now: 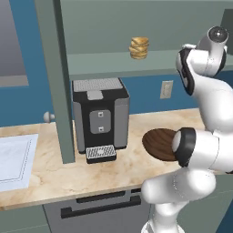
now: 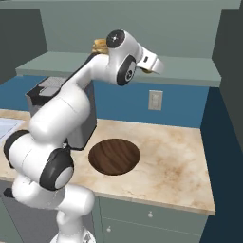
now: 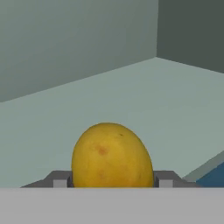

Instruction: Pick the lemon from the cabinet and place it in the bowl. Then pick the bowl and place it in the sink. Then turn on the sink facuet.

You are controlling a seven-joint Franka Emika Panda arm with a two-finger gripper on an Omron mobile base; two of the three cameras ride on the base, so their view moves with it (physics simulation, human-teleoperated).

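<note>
The yellow-orange lemon (image 3: pixel 111 155) rests on the flat shelf of the grey-green cabinet (image 3: pixel 144 100), close to the camera in the hand view. My gripper (image 3: pixel 113 180) is shut on it, one dark fingertip pressed against each side. Seen from the right base view, my hand (image 2: pixel 154 65) reaches onto the cabinet shelf (image 2: pixel 190 71) above the counter. Below it the dark brown wooden bowl (image 2: pixel 114 156) (image 1: pixel 159 143) sits empty on the marble counter. A corner of the pale sink (image 1: pixel 13 159) shows at the far left. The sink facuet is out of view.
A tan stacked lump of food (image 1: pixel 139 48) sits further along the shelf. A black and grey coffee machine (image 1: pixel 100 116) stands left of the bowl. The cabinet door (image 1: pixel 54 82) hangs open edge-on beside it. A wall outlet (image 2: pixel 155 100) is behind the counter.
</note>
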